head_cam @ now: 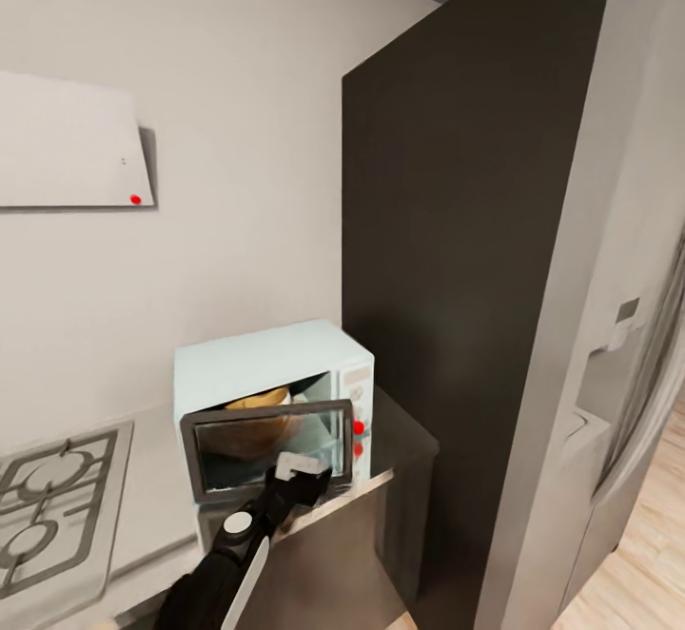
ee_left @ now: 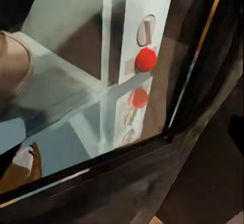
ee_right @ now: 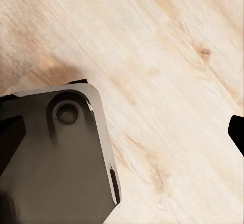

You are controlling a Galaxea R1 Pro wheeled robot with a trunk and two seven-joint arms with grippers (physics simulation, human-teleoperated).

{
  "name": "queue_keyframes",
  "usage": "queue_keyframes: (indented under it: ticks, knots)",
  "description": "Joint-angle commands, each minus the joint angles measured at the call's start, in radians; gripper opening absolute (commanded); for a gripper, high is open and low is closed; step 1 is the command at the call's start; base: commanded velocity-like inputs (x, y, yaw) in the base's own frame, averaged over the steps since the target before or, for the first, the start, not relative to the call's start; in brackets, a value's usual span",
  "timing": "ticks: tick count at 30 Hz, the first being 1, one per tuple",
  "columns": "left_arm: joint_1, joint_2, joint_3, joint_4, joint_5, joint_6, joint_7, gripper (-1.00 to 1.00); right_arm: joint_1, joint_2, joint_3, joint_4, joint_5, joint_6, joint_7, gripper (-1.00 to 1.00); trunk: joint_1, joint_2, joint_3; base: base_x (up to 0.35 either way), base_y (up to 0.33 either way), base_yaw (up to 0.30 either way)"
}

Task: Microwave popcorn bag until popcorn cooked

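Observation:
The pale blue-white microwave [head_cam: 271, 364] stands on the grey steel countertop [head_cam: 404, 435], against the wall. Its dark glass door [head_cam: 266, 444] is ajar, leaning out from the cavity. Over the door's top edge and through the glass I see the tan-brown popcorn bag [head_cam: 259, 400] inside. My left gripper [head_cam: 303, 466] is at the door's front, near its right end, with its fingers spread. In the left wrist view the bag [ee_left: 12, 66] sits deep in the cavity, beside the knob panel and its red light [ee_left: 146, 60]. My right gripper [ee_right: 122, 132] hangs open over the floor. The popcorn itself is hidden.
A steel gas hob [head_cam: 57, 506] with grates lies left of the microwave. A tall dark panel [head_cam: 476, 230] rises right behind the countertop's right end, with a grey fridge [head_cam: 609, 373] beyond it. A white wall cabinet [head_cam: 67, 140] hangs upper left. My dark base [ee_right: 51, 158] rests on the light wooden floor [ee_right: 168, 56].

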Motion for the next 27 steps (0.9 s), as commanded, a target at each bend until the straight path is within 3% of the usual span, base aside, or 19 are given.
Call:
queue_keyframes:
  ticks: [1, 7, 27]
  knots:
    - [0.0, 0.0, 0.001, -0.001, 0.001, 0.006, -0.004, 1.0, 0.0, -0.001, -0.007, 0.003, 0.01, -0.005, -0.005, 1.0, 0.001, 0.0, 0.0, 0.328, 0.0, 0.0]
    - [0.0, 0.0, 0.001, 0.004, 0.001, 0.005, -0.004, 1.0, 0.0, -0.001, -0.007, 0.003, 0.01, -0.005, -0.005, 1.0, 0.001, 0.0, 0.0, 0.322, 0.0, 0.0]
    - [0.0, 0.0, 0.001, 0.006, 0.001, 0.004, -0.004, 1.0, 0.0, -0.001, -0.007, 0.003, 0.01, -0.005, -0.005, 1.0, 0.001, 0.0, 0.0, 0.078, 0.0, 0.0]
